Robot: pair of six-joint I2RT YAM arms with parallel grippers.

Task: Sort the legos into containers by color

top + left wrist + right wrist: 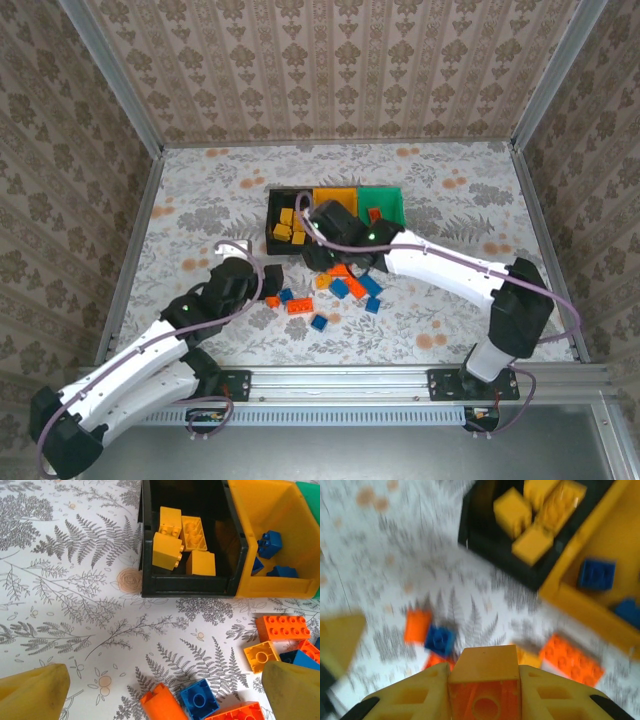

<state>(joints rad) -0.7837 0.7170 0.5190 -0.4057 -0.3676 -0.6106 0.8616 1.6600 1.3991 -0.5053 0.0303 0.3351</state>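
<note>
Landmark: black rectangular plastic bin [190, 587]; holds four yellow studded plastic bricks [170, 550]. Joined at its right side: yellow-orange plastic bin [280, 510] with blue bricks [270, 544], then green plastic bin [385, 196] with orange-red bricks [375, 214]. Just in front of black bin: loose bricks [282, 628], orange, blue and yellow, on fern-patterned tabletop [75, 580]. Right gripper [482, 702], above that scatter: narrowed onto one yellow brick [482, 667]. Left gripper [162, 690], front-left of black bin: spread wide, grips nothing.
</note>
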